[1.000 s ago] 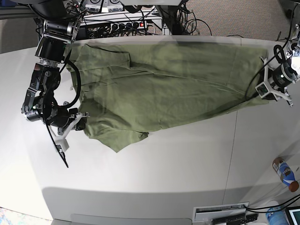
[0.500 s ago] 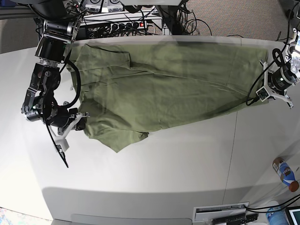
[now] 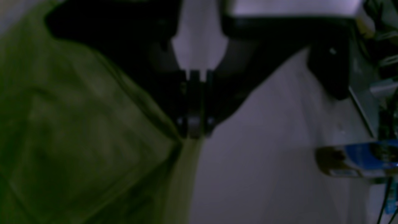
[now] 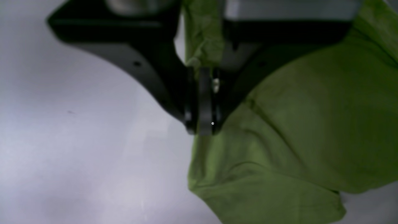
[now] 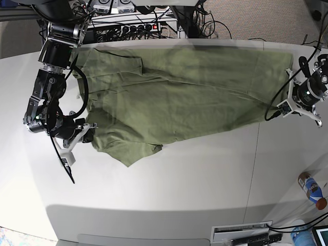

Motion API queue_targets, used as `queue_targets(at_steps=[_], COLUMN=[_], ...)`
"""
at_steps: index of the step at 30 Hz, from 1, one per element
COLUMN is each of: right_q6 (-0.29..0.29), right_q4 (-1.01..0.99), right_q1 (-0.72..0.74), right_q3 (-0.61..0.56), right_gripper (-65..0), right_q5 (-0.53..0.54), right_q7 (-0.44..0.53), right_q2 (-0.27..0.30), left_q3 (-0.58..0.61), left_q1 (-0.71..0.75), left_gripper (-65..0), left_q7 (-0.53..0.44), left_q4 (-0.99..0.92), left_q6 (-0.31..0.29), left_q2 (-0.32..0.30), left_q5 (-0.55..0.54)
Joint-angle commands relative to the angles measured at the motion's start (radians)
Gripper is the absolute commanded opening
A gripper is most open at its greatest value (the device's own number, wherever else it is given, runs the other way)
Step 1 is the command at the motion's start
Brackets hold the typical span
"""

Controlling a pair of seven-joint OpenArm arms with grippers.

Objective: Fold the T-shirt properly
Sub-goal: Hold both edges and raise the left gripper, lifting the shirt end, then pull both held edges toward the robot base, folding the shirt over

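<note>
The olive-green T-shirt (image 5: 179, 97) is spread wrinkled across the white table (image 5: 179, 189). Its edge is pinched by the clenched right gripper (image 4: 202, 124), and its opposite edge is clamped in the closed left gripper (image 3: 194, 127).

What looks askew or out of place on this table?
The T-shirt lies crooked and wrinkled, one corner bunched toward the front near the right gripper. A bottle lies on its side at the table's edge.
</note>
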Motion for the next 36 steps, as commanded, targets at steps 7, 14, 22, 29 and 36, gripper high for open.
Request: queue_targets(at_steps=[7,14,22,29,36], right_q6=[0.002,0.002,0.006,0.006,0.006], right_q4=[0.018,0.019,0.137,0.143,0.143], right_q1=[0.031,0.030,0.021,-0.016,-0.042], right_q3=[0.002,0.002,0.002,0.002,0.002], right_gripper=[-65.0,-65.0,-65.0,-65.0,-65.0], right_q5=[0.021,0.029,0.043,0.073,0.068], right_q7=[0.022,0.021,-0.016,-0.028,-0.039], right_q2=[0.012,0.012,0.012,0.012,0.018], left_q3=[-0.015,-0.015,-0.015,-0.015,-0.015], left_q1=[0.096,0.181,0.200,0.229,0.349], left_gripper=[-65.0,-65.0,-65.0,-65.0,-65.0], left_q7=[0.070,0.123,0.221,0.291,0.302], left_q4=[0.071,0.109,0.157,0.170,0.170], left_q6=[0.055,0.054,0.046,0.016,0.033], left_q2=[-0.082,-0.104,-0.104,-0.105,-0.104], left_q5=[0.041,0.088,0.072,0.013,0.063])
